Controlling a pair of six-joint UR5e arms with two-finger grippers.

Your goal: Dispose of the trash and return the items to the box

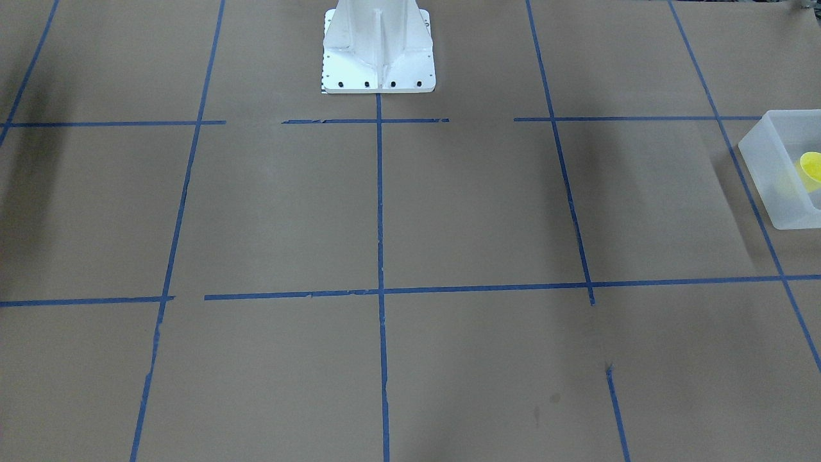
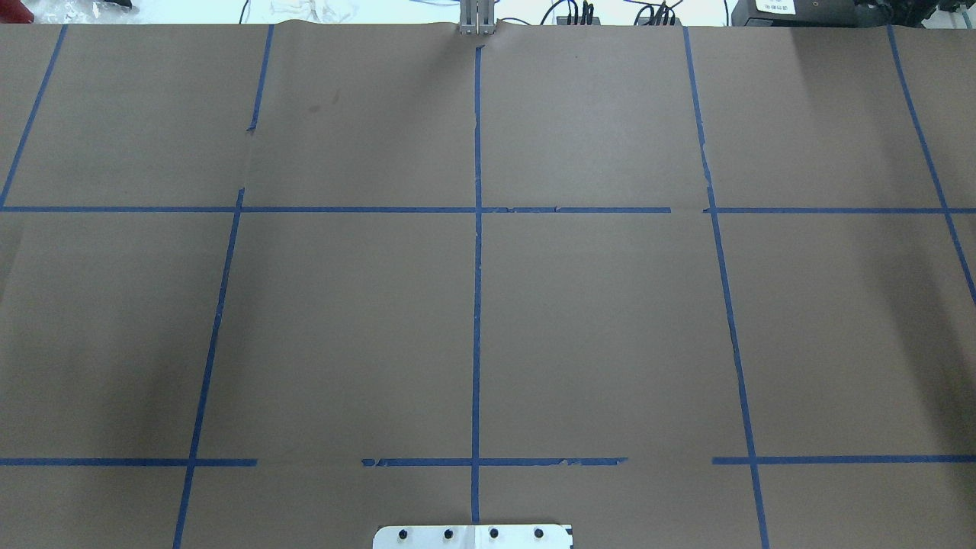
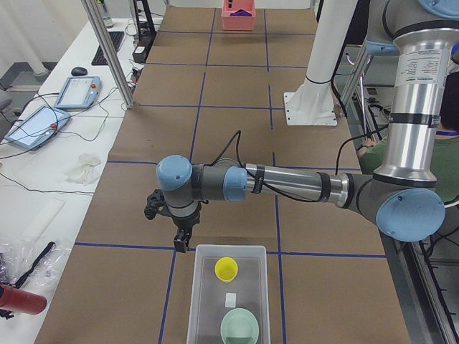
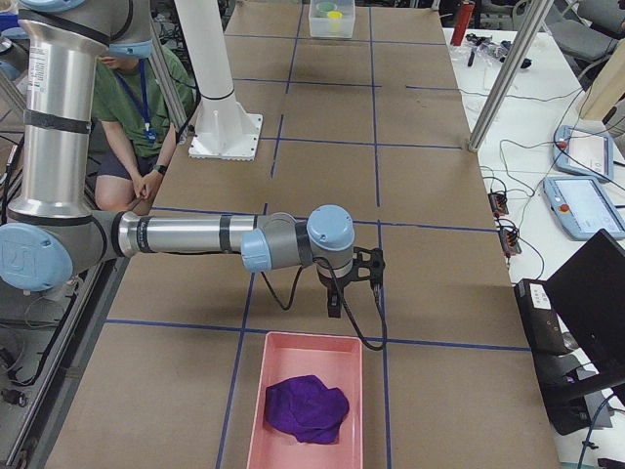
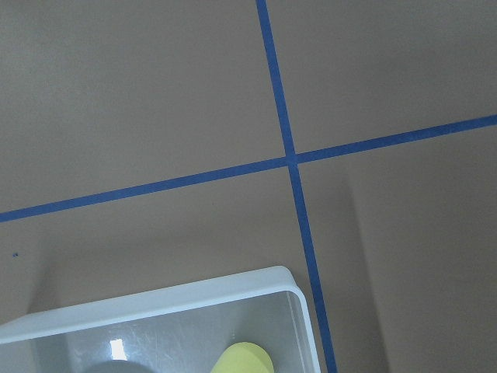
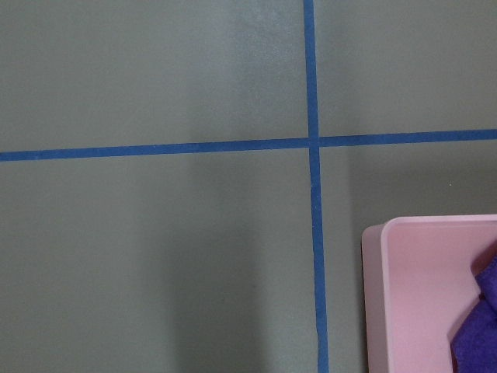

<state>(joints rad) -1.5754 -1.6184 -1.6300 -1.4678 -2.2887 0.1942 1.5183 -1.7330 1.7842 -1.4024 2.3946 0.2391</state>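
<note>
- Left gripper (image 3: 183, 244) hangs just outside the end wall of the frosted translucent white plastic box (image 3: 194, 301); released or clenched, I cannot tell.
- Small yellow tapered plastic cup (image 3: 226, 269) and pale green round bowl (image 3: 239, 327) sit inside the box, apparently returned.
- Right gripper (image 4: 335, 311), equally unreadable, hangs near the pink plastic tray (image 4: 256, 420) holding a crumpled purple wad (image 4: 307, 408), likely the trash.

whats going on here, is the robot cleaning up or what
Looks nearly wrapped up. The yellow cup and green bowl sit inside the translucent bin, and a purple cloth lies in the pink tray at the table's other end. The left end effector hangs beside the bin, the right end effector beside the tray; open or shut, I cannot tell.
</note>
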